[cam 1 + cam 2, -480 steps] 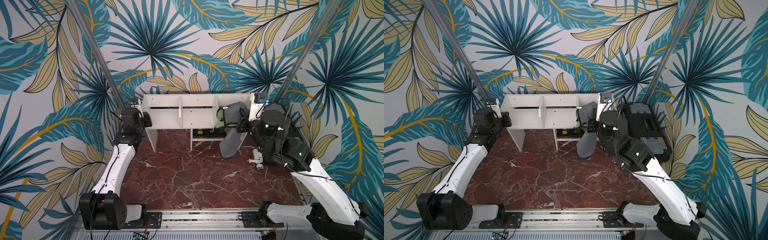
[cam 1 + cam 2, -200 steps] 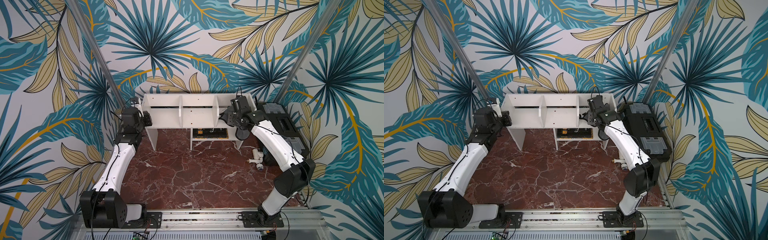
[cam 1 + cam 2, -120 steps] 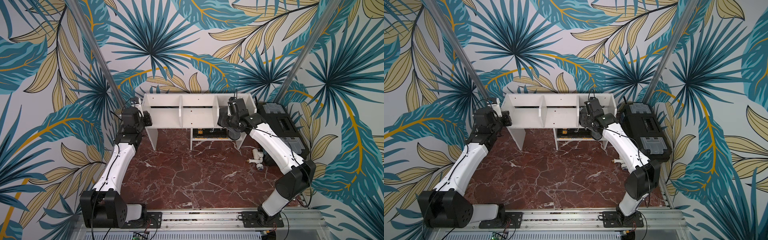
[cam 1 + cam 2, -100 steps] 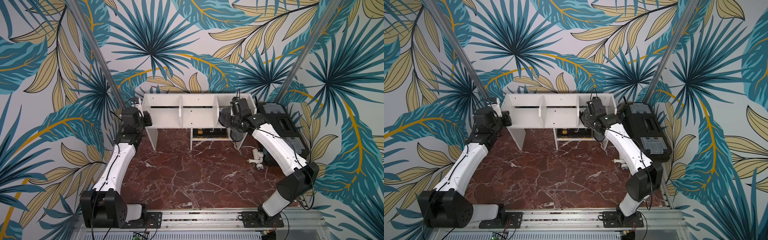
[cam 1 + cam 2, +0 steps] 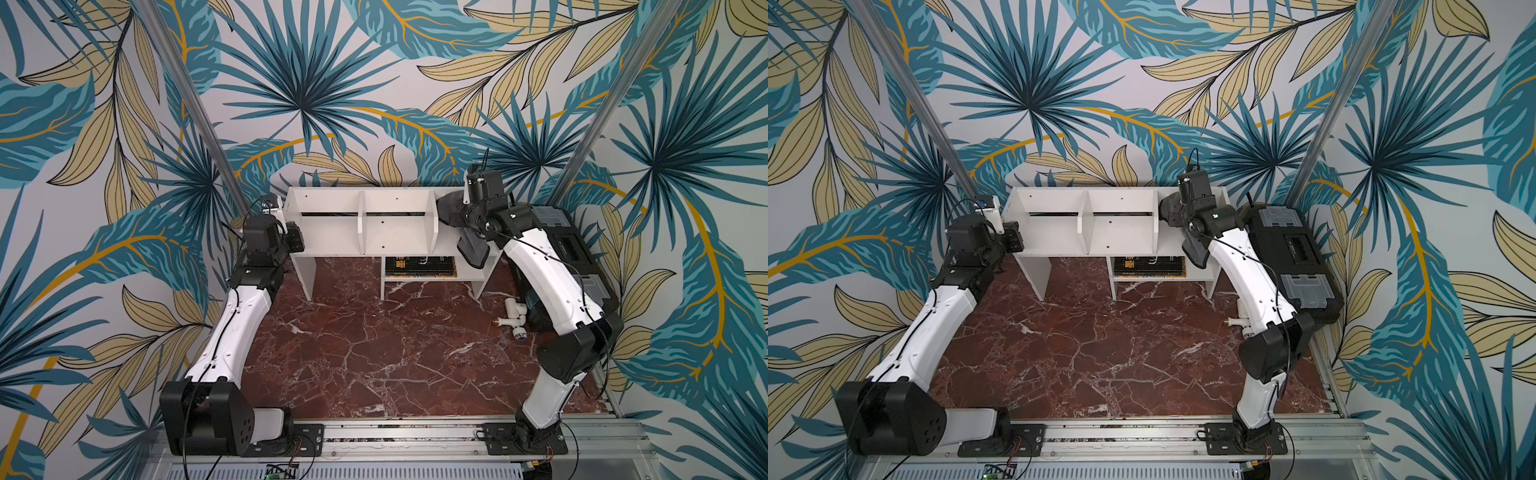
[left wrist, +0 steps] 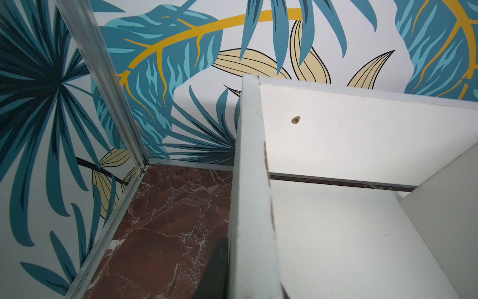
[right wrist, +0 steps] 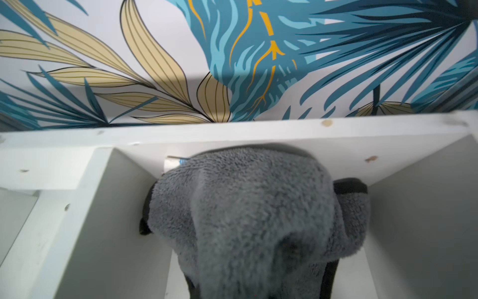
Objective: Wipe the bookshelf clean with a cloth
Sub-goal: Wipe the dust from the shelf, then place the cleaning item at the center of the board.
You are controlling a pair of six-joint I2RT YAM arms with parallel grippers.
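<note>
1. The low white board bookshelf (image 5: pixel 395 232) with three upper compartments stands at the back of the red-brown marble worktop (image 5: pixel 374 353), in the upper middle of both top views.
2. The soft dark-grey fleece cloth (image 5: pixel 473 251) is in the compartment at the right of the frame. It is bunched at the top, and a flap hangs down past the front edge of the shelf board.
3. The right pincer (image 5: pixel 453 212) is closed on the cloth inside that compartment. In the right wrist view the cloth (image 7: pixel 245 220) covers the pincer completely and reaches close to the back panel.
4. The left pincer (image 5: pixel 296 242) sits at the bookshelf's end panel, on the left of the frame. It grips that panel, and in the left wrist view a dark finger (image 6: pixel 217 269) lies against the panel's outer face.
5. A flat dark book (image 5: pixel 419 266) lies on the lower shelf, below the middle compartment.
6. A black toolbox with grey latches (image 5: pixel 1291 249) stands just right of the bookshelf.
7. A white plastic pipe fitting (image 5: pixel 513 318) lies on the worktop near the toolbox.
</note>
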